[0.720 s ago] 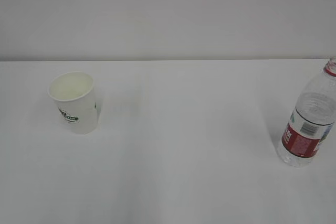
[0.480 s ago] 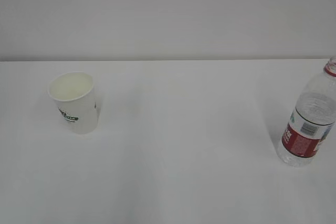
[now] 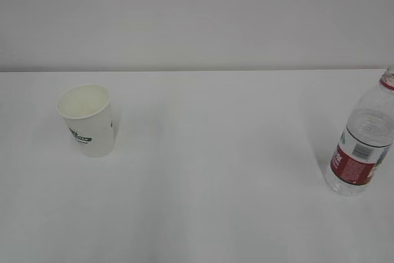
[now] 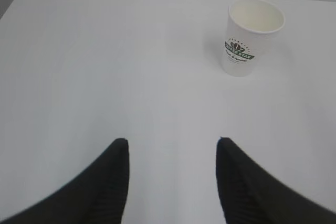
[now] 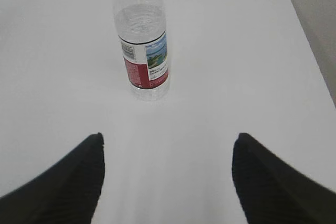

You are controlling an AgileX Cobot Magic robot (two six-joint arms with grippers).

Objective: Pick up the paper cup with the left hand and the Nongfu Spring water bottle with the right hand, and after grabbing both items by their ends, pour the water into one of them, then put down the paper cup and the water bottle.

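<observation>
**Table layout**

Paper cup (image 3: 86, 120) upright on table (image 3: 209, 170), far left; Nongfu Spring water bottle (image 3: 362, 143) upright at far right edge, well apart; water (image 5: 142, 27) in bottle; bottle nearer the front than cup; wall (image 3: 197, 16) behind table.

Exterior view: we see the Nongfu Spring water bottle (image 3: 362, 146) cut at the right edge, its mouth cropped. Right wrist view: the bottle's neck leaves the top edge; label print is too small to read. Both wrist views crop the finger bases.
</observation>
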